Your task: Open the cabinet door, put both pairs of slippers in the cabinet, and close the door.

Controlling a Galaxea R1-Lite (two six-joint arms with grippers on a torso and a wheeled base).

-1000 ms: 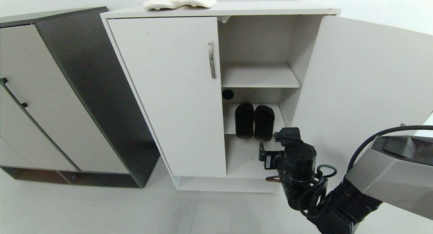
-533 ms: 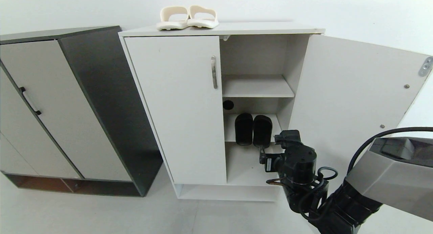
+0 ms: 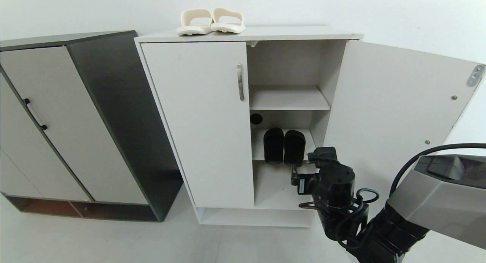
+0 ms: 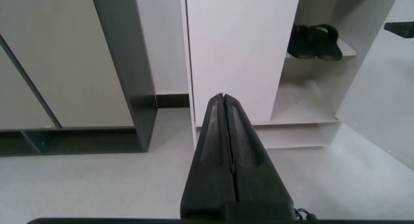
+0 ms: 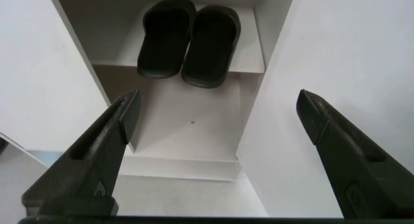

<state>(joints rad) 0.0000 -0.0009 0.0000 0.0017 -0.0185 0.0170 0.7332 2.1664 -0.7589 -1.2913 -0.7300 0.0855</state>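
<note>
Black rubber slippers [image 3: 284, 146] sat side by side on the middle shelf [image 3: 312, 146] of the white wooden cabinet [image 3: 197, 122], toes inward. That pair looked done. Cream foam slippers [image 3: 211, 21] lay on the cabinet's top board, above its closed left door. That pair was yet to go in.

My right end effector [image 3: 307, 164] was spread wide and holding nothing. It hung in front of the cabinet's bottom compartment [image 3: 273, 183], just below the black pair's heels. My left end effector [image 4: 223, 101] was pressed together, empty, low in front of the cabinet and well apart from it.

Judged step in hand: pull the right arm clear of the cabinet and go up for the cream pair.
- Back straight out of the opening before lifting, so nothing nudges the black pair off the shelf lip.
- Come at the cream pair from the front of the top board and pinch both inner sides together if they fit, so one trip does it.

Edges and room:
- The open right door [image 3: 387, 114] stood just beside my right arm. A sideways swing could knock it.
- The top board's front edge overhung the opening, so rise only once outside it.
- The metal bar handle [image 3: 239, 82] on the closed door edged the opening's other side.
- The upper shelf [image 3: 288, 97] of the cabinet was bare, and was the likely slot for the cream pair.
- A grey and dark cabinet [image 3: 114, 114] stood beside the white one, out of the path.
</note>
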